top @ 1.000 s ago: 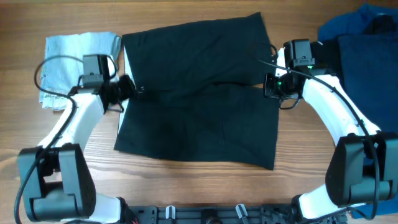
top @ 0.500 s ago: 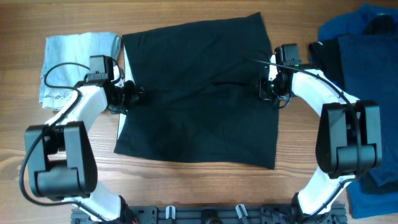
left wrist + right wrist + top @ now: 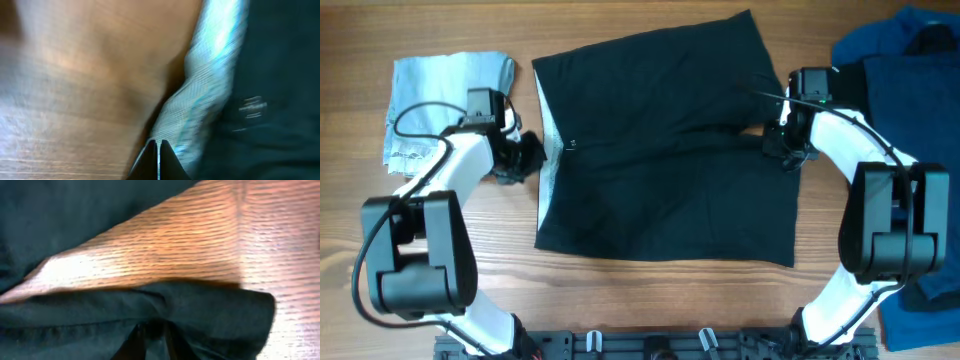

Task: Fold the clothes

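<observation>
left arm (image 3: 448, 182) bends up from lower left of frame, left claw (image 3: 528, 157) at mid left, jaws pressed together. right arm (image 3: 852, 142) arcs up from lower right, right claw (image 3: 783, 150) at mid right, jaws nearly closed, pressing on the black shorts (image 3: 200, 310).

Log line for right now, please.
left hand shut at black shorts waistband edge | right hand pressing on leg hem | shorts flat, unfolded

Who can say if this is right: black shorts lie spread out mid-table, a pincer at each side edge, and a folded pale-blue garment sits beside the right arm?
No: the pale-blue garment sits beside the left arm, as the overhead view shows. The rest holds: the black shorts lie spread out, with the left pincer and right pincer at their side edges.
</observation>
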`<action>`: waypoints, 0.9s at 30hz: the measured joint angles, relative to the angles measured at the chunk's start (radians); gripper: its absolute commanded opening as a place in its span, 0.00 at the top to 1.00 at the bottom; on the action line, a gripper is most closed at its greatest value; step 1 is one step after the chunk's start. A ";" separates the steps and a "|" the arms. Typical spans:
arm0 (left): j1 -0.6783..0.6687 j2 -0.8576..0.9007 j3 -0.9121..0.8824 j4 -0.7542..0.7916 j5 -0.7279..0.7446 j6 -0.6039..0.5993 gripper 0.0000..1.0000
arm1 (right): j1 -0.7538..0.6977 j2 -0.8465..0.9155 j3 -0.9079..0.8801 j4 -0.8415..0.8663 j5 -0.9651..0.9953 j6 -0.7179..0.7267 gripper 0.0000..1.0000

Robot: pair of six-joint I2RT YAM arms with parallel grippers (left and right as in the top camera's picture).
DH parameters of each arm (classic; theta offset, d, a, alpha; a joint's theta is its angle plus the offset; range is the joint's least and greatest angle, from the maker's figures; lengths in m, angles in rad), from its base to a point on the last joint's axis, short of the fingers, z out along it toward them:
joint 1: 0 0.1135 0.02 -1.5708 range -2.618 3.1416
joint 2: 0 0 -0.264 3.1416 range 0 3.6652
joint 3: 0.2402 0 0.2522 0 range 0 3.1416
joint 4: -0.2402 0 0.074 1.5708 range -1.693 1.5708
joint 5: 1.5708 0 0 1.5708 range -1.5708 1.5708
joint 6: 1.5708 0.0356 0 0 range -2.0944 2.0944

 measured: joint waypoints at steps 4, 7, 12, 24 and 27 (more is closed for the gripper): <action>0.000 -0.105 0.078 0.036 0.026 0.000 0.79 | -0.002 0.008 0.052 -0.080 -0.047 -0.034 0.56; -0.013 -0.147 0.105 0.070 0.052 0.005 0.69 | -0.002 0.002 0.133 -0.151 -0.071 -0.050 0.45; -0.068 -0.045 0.105 0.061 0.068 0.003 0.68 | -0.002 -0.066 0.176 -0.200 -0.084 -0.050 0.43; -0.079 0.168 0.108 0.094 0.165 0.003 0.71 | -0.002 -0.068 0.176 -0.226 -0.086 -0.050 0.42; -0.079 0.181 0.108 0.103 0.235 0.003 0.72 | -0.002 -0.068 0.176 -0.226 -0.086 -0.050 0.42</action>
